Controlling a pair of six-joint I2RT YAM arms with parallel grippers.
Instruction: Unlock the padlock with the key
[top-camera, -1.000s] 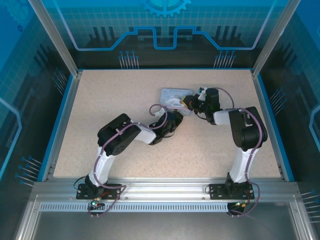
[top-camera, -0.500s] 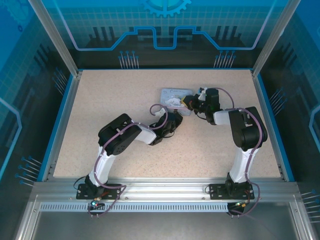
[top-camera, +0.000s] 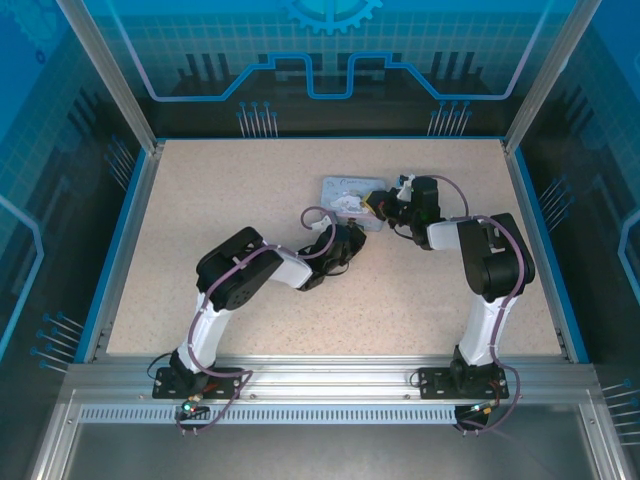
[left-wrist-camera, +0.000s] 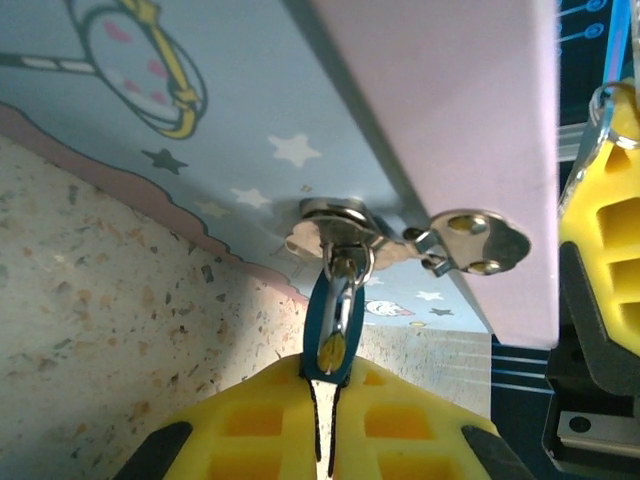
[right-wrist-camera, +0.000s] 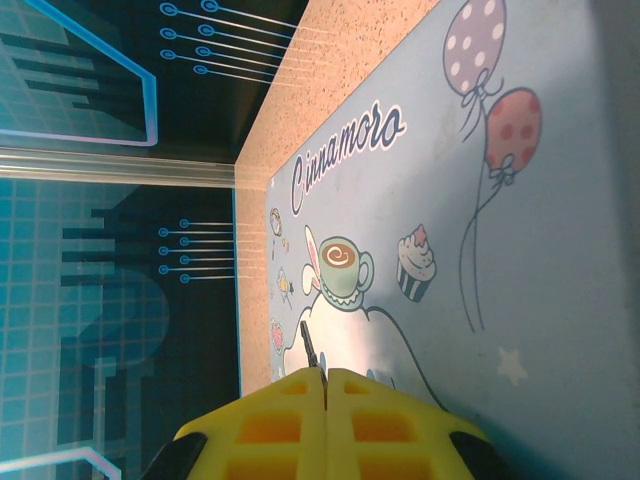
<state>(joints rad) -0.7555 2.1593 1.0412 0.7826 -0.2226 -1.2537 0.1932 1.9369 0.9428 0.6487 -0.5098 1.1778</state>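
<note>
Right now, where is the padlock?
In the left wrist view the padlock hangs on the clasp of the tin, its lower end pinched by the left gripper.

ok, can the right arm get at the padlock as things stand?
Probably not cleanly: the left pincer is shut on the padlock at its lower end. The right pincer holds the key.

Left tool drawn slightly back from tin, cable loop shifted
</note>
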